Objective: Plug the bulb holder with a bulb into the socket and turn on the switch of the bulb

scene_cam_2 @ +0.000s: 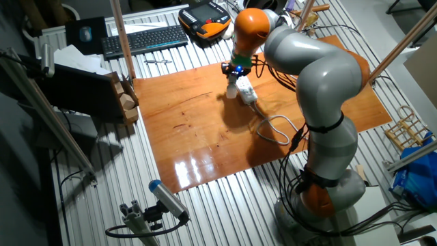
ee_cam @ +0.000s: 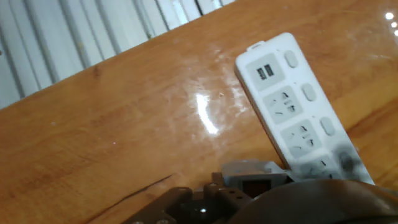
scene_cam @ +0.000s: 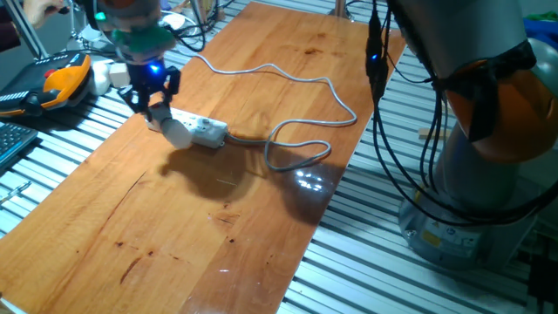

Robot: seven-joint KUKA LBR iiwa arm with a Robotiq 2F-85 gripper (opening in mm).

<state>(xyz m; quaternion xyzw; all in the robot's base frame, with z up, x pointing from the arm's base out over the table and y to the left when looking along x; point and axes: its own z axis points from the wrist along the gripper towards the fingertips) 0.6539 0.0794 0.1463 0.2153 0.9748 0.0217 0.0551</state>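
Note:
The socket (scene_cam: 202, 129) is a long white power strip lying on the wooden board, and it also shows in the other fixed view (scene_cam_2: 246, 89). My gripper (scene_cam: 151, 103) hangs over its left end, shut on the small white bulb holder (scene_cam: 159, 116). The frosted bulb (scene_cam: 177, 133) sticks out below it, tilted, in front of the strip's middle. In the hand view the socket (ee_cam: 297, 115) runs up to the left, showing several outlets and buttons. The bulb (ee_cam: 311, 202) is a blurred mass along the bottom edge, with the holder (ee_cam: 254, 175) just above it. I cannot tell whether the prongs are in an outlet.
The strip's grey cable (scene_cam: 296, 153) loops across the board to the right and back. An orange and black pendant (scene_cam: 61, 83) and a keyboard (scene_cam_2: 143, 37) lie off the board on the slatted table. The arm's base (scene_cam: 471, 174) stands at the right.

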